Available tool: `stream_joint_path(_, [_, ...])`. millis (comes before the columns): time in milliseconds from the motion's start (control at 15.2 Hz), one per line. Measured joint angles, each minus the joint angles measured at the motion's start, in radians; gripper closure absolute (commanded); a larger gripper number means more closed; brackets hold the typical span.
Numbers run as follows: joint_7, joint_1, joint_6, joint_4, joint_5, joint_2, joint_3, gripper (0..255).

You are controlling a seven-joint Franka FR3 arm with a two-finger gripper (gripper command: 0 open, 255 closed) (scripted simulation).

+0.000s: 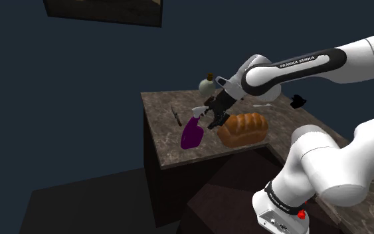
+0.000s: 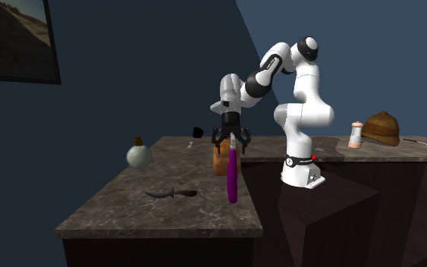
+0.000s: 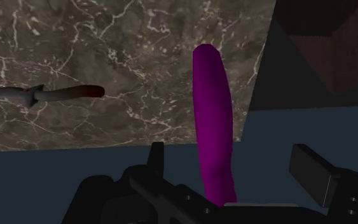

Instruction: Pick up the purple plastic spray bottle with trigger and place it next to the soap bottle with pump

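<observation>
A dark, white-veined marble counter (image 1: 160, 116) is running along deep blue walls (image 1: 72, 100), and a framed picture (image 2: 13, 38) is hanging at ten o'clock in the second exterior view. The forearm is showing the lettering FRANKA EMIKA (image 1: 299, 64). The gripper (image 1: 216, 122) is poised over the purple spray bottle (image 1: 192, 135), which is standing tall beneath it near the counter's edge, white trigger head uppermost. The jaws are open and not clamping it. In the shoulder view a bread loaf (image 1: 243, 128) is sitting just beside the bottle at three o'clock, a knife (image 1: 175, 117) is lying at eleven, and a round flask (image 1: 206, 84) is standing at twelve. In the second exterior view the soap bottle (image 2: 356, 135) is standing well apart at two o'clock, beyond the arm's base (image 2: 302, 173), with a brown hat (image 2: 382, 127) just beside it.
</observation>
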State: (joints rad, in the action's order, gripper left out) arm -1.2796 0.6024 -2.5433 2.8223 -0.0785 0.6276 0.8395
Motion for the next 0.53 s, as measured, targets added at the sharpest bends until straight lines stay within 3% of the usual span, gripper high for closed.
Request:
stream_joint_path(198, [-0.096,0.112,-0.062,-0.001,-0.042,-0.036,0.087,0])
stream_joint_path(528, [-0.155,0.245,-0.157,0.004,-0.107,-0.097,0.183,0])
